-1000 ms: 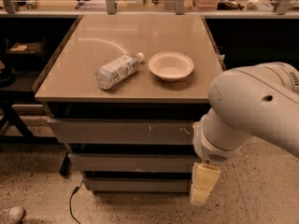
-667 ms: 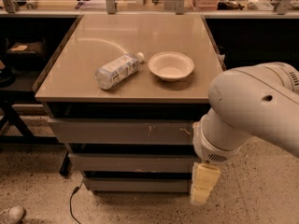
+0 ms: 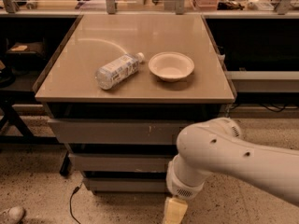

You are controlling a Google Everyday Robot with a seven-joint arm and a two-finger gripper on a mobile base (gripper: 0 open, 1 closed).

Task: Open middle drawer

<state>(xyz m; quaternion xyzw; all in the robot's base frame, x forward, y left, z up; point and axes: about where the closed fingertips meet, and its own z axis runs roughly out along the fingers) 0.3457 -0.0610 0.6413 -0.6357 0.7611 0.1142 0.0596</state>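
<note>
**Inspector:** Where is the gripper (image 3: 174,211) sitting?

**Recorder:** It is hanging low at the bottom edge of the view, under the bulky white arm (image 3: 224,153). It is in front of the cabinet, below the right part of the middle drawer (image 3: 117,163), and is touching nothing that I can see. Whether it is open or closed, I cannot tell. Only a pale yellow, rubbery-looking part is showing.

**Inspector:** And the drawer itself?

**Recorder:** It is lying between the taller scratched top front (image 3: 107,131) and the narrower bottom front (image 3: 121,185). It is looking fully shut, its flat grey face set back under the one above. No handle is showing, so I am judging that the arm is coming in low to reach an edge or underside lip.

**Inspector:** Materials?

**Recorder:** The fronts are looking like matt painted metal, plain rectangles. The smooth tan worktop (image 3: 140,31) is carrying a clear plastic bottle (image 3: 117,70) on its side and a shallow round white bowl (image 3: 171,66) just beside it. The bottle, being round, is risking a roll if the cabinet jolts.
</note>
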